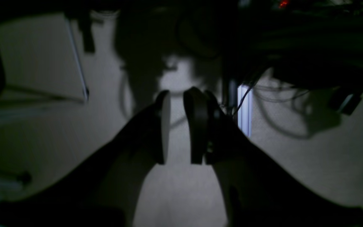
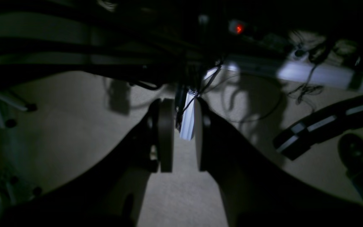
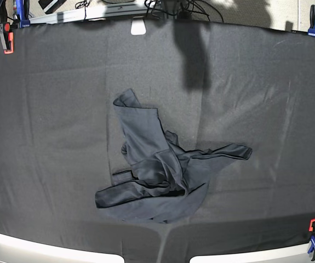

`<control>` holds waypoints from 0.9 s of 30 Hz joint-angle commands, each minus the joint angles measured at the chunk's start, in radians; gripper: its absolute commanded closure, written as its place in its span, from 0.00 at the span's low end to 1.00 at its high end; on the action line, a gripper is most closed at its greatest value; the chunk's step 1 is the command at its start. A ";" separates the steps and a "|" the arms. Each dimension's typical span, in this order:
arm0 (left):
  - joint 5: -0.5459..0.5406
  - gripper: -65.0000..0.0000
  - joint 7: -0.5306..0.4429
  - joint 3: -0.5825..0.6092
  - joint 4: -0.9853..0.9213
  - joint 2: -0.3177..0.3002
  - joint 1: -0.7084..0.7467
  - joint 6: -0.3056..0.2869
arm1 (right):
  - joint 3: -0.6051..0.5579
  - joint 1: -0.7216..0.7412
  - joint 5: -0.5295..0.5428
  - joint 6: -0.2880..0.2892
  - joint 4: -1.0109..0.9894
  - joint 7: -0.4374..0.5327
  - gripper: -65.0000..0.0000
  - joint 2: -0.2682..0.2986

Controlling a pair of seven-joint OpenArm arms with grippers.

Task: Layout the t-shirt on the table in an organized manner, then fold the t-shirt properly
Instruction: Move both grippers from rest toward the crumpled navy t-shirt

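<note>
Lying crumpled and sheeny on the matte table (image 3: pixel 47 109), the t-shirt (image 3: pixel 157 170) is untouched; left hand (image 1: pixel 180 126) and right hand (image 2: pixel 181 138) both spread.

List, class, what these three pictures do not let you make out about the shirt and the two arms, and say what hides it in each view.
1. Base view: the t-shirt lies crumpled on the table; its own folds hide collar, label and sleeves.
2. Base view: neither arm is in frame.
3. Left wrist view: dim and blurred; the left pincer stands apart over floor, shirt out of frame.
4. Right wrist view: equally dark; the right pincer stands apart, shirt out of frame.
</note>
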 commanded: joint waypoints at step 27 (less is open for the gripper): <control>0.082 0.83 0.288 -0.006 0.657 -0.202 -0.279 0.024 | 0.433 0.288 0.189 0.024 0.546 -0.357 0.55 0.027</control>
